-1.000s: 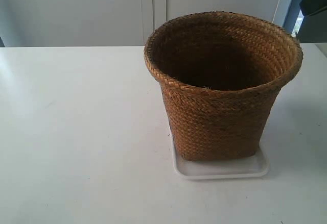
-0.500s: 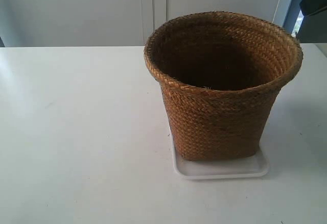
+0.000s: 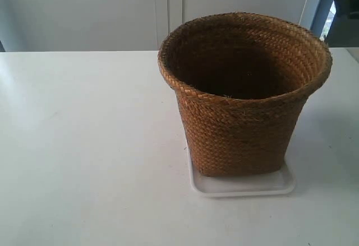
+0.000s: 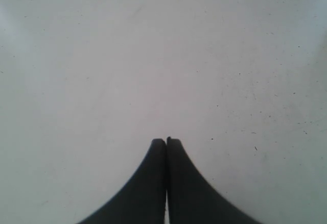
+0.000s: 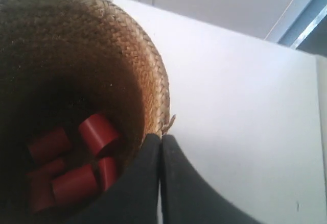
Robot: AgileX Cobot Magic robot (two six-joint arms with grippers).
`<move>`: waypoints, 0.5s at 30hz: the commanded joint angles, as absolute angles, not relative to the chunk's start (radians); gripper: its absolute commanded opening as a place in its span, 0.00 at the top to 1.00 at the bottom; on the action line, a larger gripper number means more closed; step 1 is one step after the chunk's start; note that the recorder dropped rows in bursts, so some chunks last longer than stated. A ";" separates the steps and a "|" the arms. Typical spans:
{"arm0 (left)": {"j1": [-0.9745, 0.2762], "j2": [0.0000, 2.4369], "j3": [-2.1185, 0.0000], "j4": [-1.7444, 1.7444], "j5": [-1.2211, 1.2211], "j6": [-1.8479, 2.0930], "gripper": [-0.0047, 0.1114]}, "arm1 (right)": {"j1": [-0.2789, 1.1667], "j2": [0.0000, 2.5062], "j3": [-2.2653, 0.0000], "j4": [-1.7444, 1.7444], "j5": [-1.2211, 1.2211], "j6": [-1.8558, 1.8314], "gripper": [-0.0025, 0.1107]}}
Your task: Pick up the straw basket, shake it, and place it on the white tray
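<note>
Sitting on tray: the straw basket (image 3: 242,117) is standing upright on the white tray (image 3: 241,188), toward 3 o'clock on the white table (image 3: 84,145).
Basket contents: short red tube-like pieces (image 5: 97,132) are lying in a loose heap on the dark bottom, as the right wrist view is showing.
Tray: only a glossy strip is peeking out at the basket's 6 o'clock; the rest is lying hidden under the base.
Right gripper (image 5: 161,137): its black fingers are pressing together with nothing between them, the tips hanging right by the braided rim; whether they are touching it is hard to tell.
Left gripper (image 4: 166,140): its fingers are pressing together over bare tabletop, gripping nothing.
Hard to make out: the number of red pieces is getting lost in shadow; the exterior view is showing only darkness inside the basket; a dark shape (image 3: 350,22) at 1 o'clock is being cut off by the frame edge.
</note>
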State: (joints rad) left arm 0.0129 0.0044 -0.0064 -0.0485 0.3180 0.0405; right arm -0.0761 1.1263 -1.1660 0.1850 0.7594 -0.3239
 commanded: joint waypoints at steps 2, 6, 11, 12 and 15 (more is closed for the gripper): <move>0.015 0.000 0.000 -0.048 0.330 0.042 0.96 | -0.082 0.908 -0.901 0.179 0.479 -0.333 0.98; 0.015 0.000 0.000 -0.048 0.330 0.042 0.96 | -0.082 0.716 -0.711 0.164 0.351 -0.333 0.98; 0.015 0.000 0.000 -0.048 0.330 0.043 0.96 | -0.085 0.506 -0.563 0.190 0.333 -0.336 0.98; 0.015 0.000 0.000 -0.048 0.330 0.043 0.96 | -0.085 0.480 -0.540 0.192 0.333 -0.333 0.98; 0.015 0.000 0.000 -0.048 0.330 0.043 0.96 | -0.085 0.426 -0.483 0.194 0.336 -0.281 0.98</move>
State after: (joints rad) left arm 0.0129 0.0044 -0.0064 -0.0485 0.3180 0.0405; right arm -0.0785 0.4649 -0.5319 0.1832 0.3492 -0.3170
